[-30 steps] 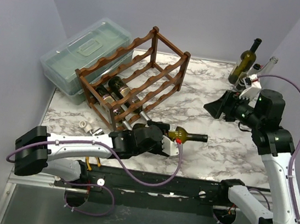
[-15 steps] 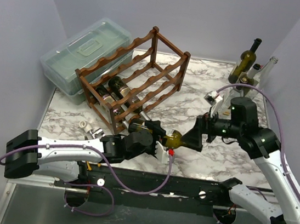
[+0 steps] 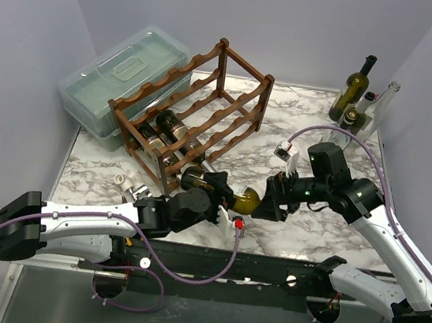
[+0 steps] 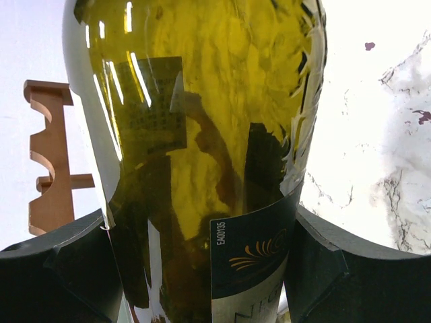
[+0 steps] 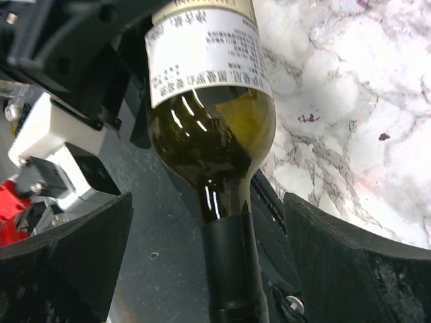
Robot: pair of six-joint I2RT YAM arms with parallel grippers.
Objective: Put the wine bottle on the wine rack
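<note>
The left gripper [image 3: 227, 201] is clamping the wine bottle [image 3: 247, 201] around its body, its two dark fingers [image 4: 60, 269] pressing the glass on either side in the left wrist view. The right gripper [image 3: 269, 203] is standing wide, its fingers [image 5: 67, 259] flanking the bottle's neck with clear gaps on both sides and touching nothing. The bottle is lying roughly level, held off the marble table [image 3: 311, 226] near its front edge. It is hanging just in front of the wine rack [image 3: 193, 109] and not yet on it, with its neck pointing toward the right arm.

The glass is showing olive green and see-through, glowing yellow where light is passing through it. A black capsule [image 5: 229, 276] is covering the neck. A white label [image 5: 205, 54] is carrying rows of small black print, too fine to read. On the other side a dark label [image 4: 252, 259] is showing a gold swirl and the code "EA00135" printed sideways along its edge. Dark capital letters are running off the bottom of the frame, seemingly starting "NIO".

The rack, dark reddish-brown with scalloped rails, is holding other bottles [image 3: 169, 127] in its lower tier.
</note>
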